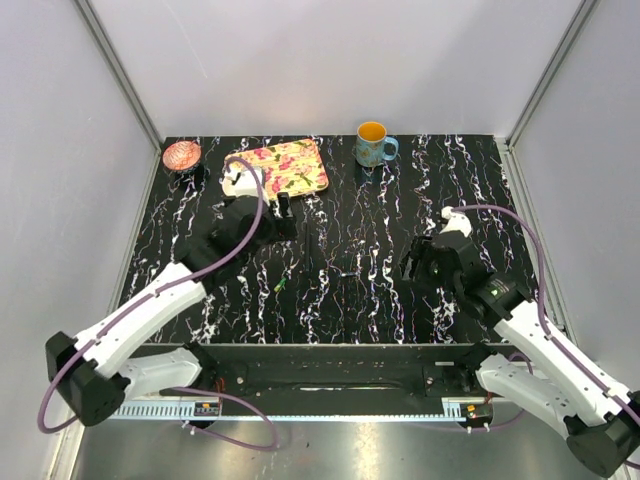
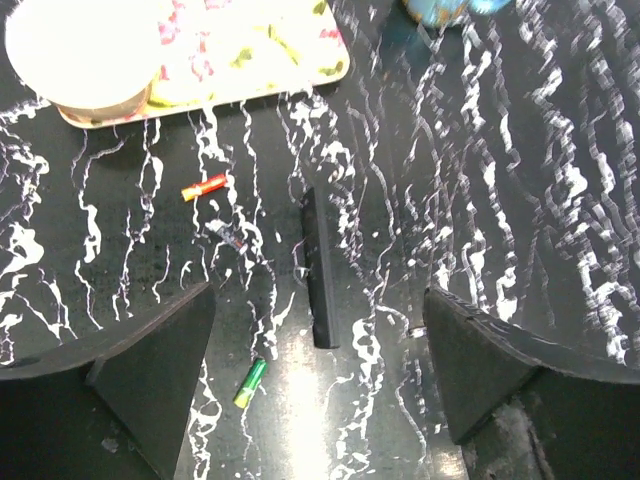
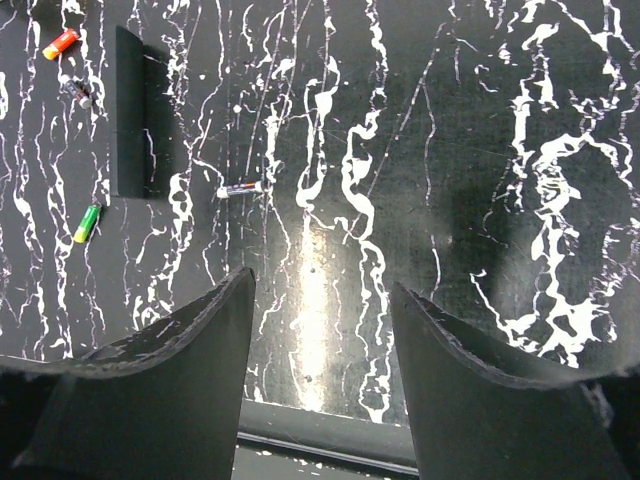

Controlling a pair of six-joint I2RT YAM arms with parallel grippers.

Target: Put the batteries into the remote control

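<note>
The remote control point(image 2: 318, 270) is a slim black bar standing on its long narrow edge on the marbled table; it also shows in the right wrist view point(image 3: 130, 110). Around it lie a reddish battery point(image 2: 204, 187), a purple one point(image 2: 228, 235) and a green-yellow one point(image 2: 250, 383), which also shows from above point(image 1: 281, 285). A fourth, pale and purple battery point(image 3: 242, 188) lies right of the remote. My left gripper point(image 2: 318, 297) is open and empty, hovering over the remote's near end. My right gripper point(image 3: 320, 282) is open and empty, off to the right of the remote point(image 1: 412, 267).
A floral tray point(image 1: 285, 165) lies at the back left with a pale round object point(image 2: 90, 50) on it. A copper bowl point(image 1: 181, 155) sits left of it. A blue mug point(image 1: 373, 145) stands at the back centre. The table's front edge point(image 3: 320, 430) is under my right gripper.
</note>
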